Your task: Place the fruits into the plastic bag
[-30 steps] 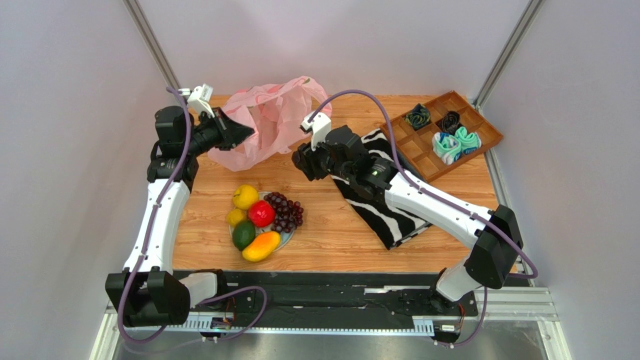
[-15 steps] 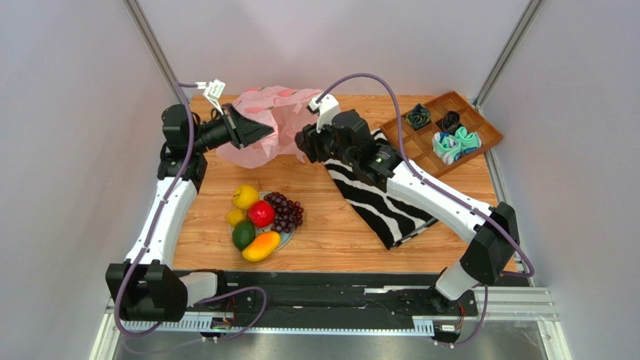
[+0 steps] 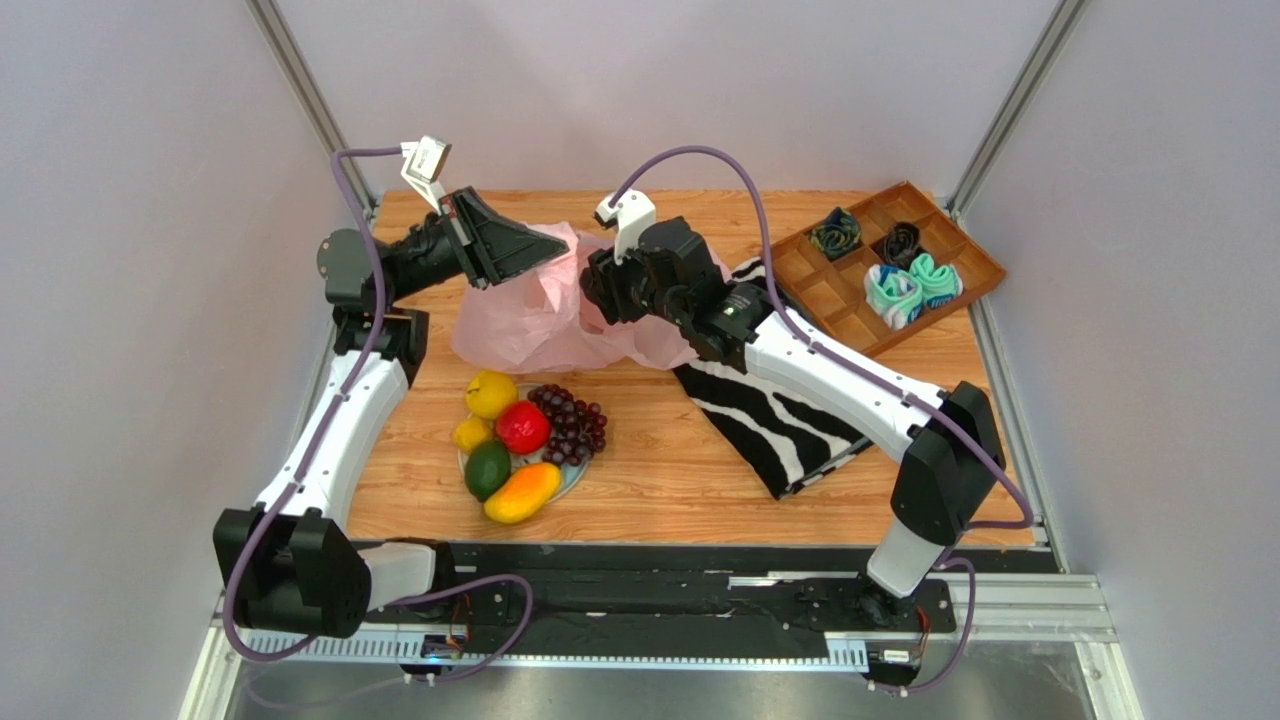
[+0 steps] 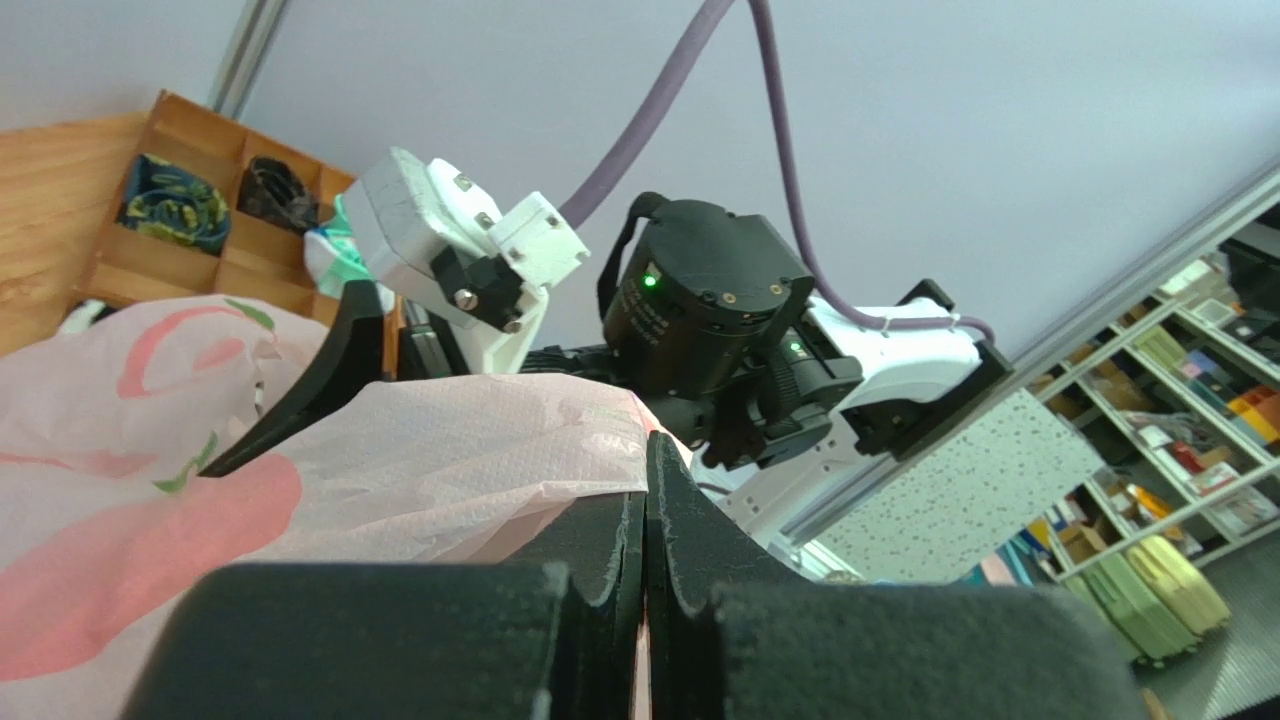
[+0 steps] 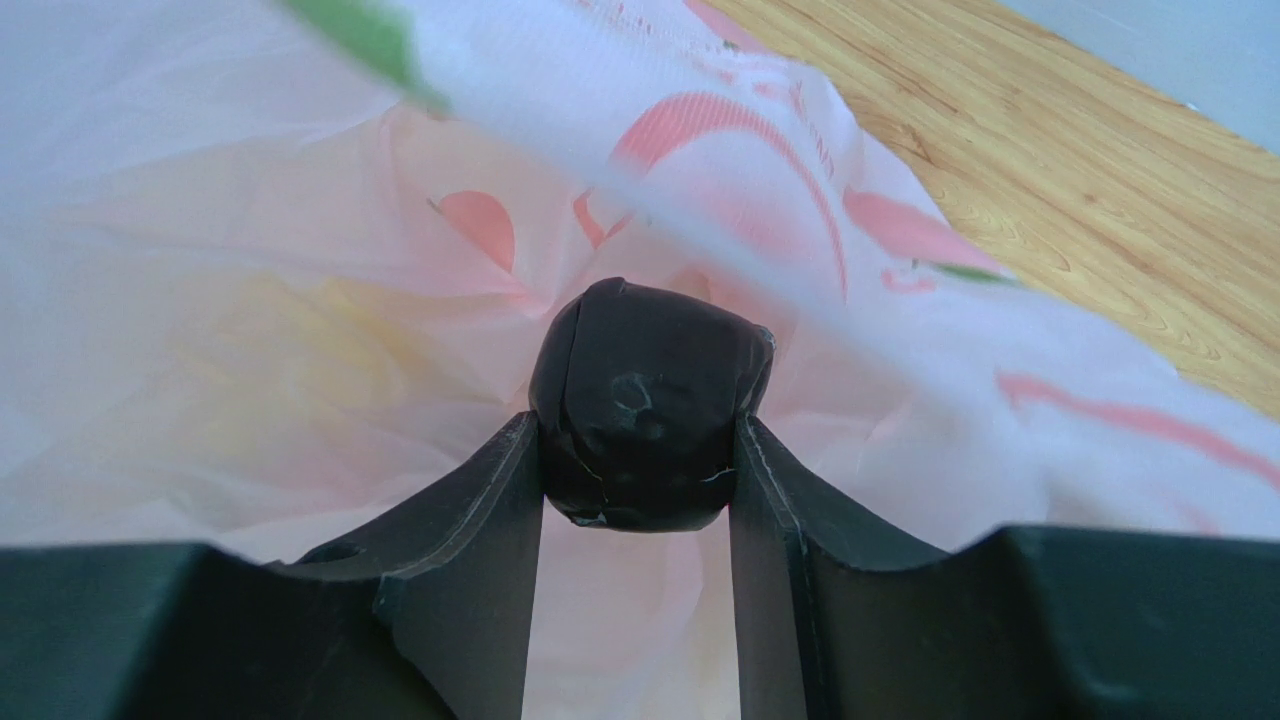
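Since 1 second ago we have pulled the plastic bag (image 3: 519, 323) up, just behind the fruits (image 3: 522, 428). Our left gripper (image 3: 537, 246) clenches its thin, slippery rim; our right gripper (image 3: 591, 299) sits inside, and we cannot tell its grip. The film is light and floppy, so hold the rim.

Plastic bag (image 3: 519, 327): translucent pink with darker peach prints, crumpled, top edge raised, lower part resting on the table.
Lemons (image 3: 490, 393): two, yellow, at the cluster's left.
Red fruit (image 3: 523, 428): centre.
Grape bunch (image 3: 573, 423): dark purple, right side.
Green oval fruit (image 3: 487, 470): near left.
Mango (image 3: 522, 492): orange-yellow, nearest.
Fruits: all outside the bag.
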You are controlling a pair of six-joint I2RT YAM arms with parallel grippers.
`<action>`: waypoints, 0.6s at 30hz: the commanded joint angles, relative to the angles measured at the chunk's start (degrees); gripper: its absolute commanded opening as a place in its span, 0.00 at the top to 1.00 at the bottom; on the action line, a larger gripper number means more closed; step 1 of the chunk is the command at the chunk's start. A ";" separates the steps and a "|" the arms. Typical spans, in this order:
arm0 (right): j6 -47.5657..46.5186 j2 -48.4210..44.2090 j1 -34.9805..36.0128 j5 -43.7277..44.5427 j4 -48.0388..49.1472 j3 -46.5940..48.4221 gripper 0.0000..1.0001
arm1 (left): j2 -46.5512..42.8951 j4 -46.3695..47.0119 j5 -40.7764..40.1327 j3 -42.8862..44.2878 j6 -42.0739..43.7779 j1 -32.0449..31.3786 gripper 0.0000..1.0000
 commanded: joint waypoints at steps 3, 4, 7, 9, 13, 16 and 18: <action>0.80 2.84 -1.41 0.17 3.63 2.38 0.90 | 3.85 18.42 2.17 -1.40 -12.87 -0.19 1.00; 1.06 4.24 -1.76 -0.10 3.80 2.38 0.89 | 4.81 19.30 2.78 -1.40 -12.96 0.07 1.00; 2.47 6.80 -2.55 -0.89 4.16 2.73 0.88 | 6.57 19.83 3.13 -2.01 -13.57 1.73 1.00; 3.26 9.52 -2.64 -1.33 4.24 3.09 0.87 | 7.19 21.76 3.40 -3.07 -15.42 3.05 1.00; 4.14 13.92 -3.17 -1.77 3.89 4.67 0.86 | 7.46 19.50 4.10 -4.56 -13.68 5.25 1.00; 4.40 16.73 -3.26 -0.28 3.37 6.42 0.80 | 6.84 10.02 4.36 -4.92 -7.18 6.65 1.00; 4.76 18.66 -3.43 2.34 2.05 7.39 0.73 | 6.32 3.01 4.37 -4.74 -1.99 7.10 1.00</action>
